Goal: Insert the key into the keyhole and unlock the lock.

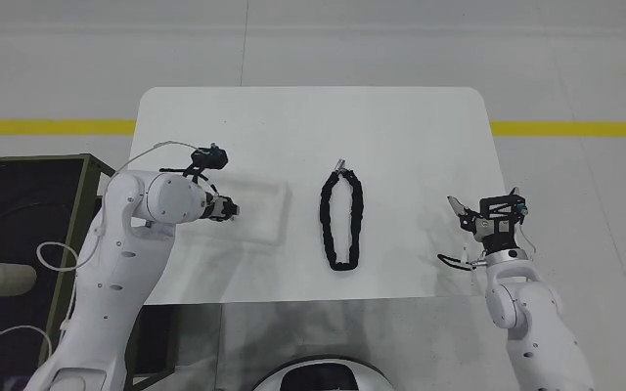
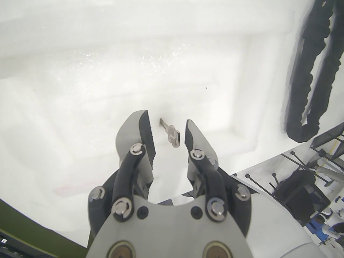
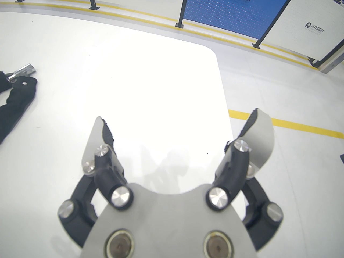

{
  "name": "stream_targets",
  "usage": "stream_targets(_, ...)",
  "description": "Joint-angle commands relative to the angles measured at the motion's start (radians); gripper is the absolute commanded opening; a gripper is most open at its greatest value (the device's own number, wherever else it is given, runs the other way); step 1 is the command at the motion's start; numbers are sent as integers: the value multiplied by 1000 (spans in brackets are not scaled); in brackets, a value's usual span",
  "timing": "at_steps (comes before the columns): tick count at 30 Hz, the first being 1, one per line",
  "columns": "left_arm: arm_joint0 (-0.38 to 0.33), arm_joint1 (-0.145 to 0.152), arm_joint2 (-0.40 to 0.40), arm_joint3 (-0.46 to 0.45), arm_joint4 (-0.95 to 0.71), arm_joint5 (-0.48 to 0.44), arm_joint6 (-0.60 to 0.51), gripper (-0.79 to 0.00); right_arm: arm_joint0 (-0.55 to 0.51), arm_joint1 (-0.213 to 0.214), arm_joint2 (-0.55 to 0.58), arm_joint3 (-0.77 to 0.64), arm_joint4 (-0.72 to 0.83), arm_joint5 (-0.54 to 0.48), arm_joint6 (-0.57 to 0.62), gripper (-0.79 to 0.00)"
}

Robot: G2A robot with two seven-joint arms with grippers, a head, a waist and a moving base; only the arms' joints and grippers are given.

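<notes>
A small silver key [image 2: 172,134] stands stuck in a white foam block [image 2: 134,63], its head between the fingers of my left gripper [image 2: 166,132], which is open around it without touching. From above, the left gripper [image 1: 228,208] sits over the foam block. A black fabric-covered chain lock [image 1: 341,218] lies in a loop at the table's middle, its metal lock end [image 1: 340,168] pointing away. The lock [image 2: 311,63] also lies beside the foam, and its metal end [image 3: 22,71] is in the right wrist view. My right gripper [image 1: 464,233] hangs open near the table's right edge, holding nothing.
The white table [image 1: 411,127] has rounded corners; its right edge runs beside the right gripper [image 3: 178,124]. A dark cart [image 1: 39,215] stands left of the table. Fence panels [image 3: 236,3] stand far behind.
</notes>
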Motion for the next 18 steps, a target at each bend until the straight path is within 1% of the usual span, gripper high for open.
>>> stream_targets(1,-4,3,6,6,-8,7,0,-745,0,0,0,0,0,0,0,0)
stream_targets(5,-7,9,22,11,-6,15,0,-751,0,0,0,0,0,0,0,0)
stream_targets(7,-8,13,30,12,-2,18,0,-785,0,0,0,0,0,0,0,0)
stream_targets(11,-9,22,33,5,10,31,0,-785,0,0,0,0,0,0,0,0)
stream_targets(18,-17,53,8,-42,18,42,0,-785,0,0,0,0,0,0,0,0)
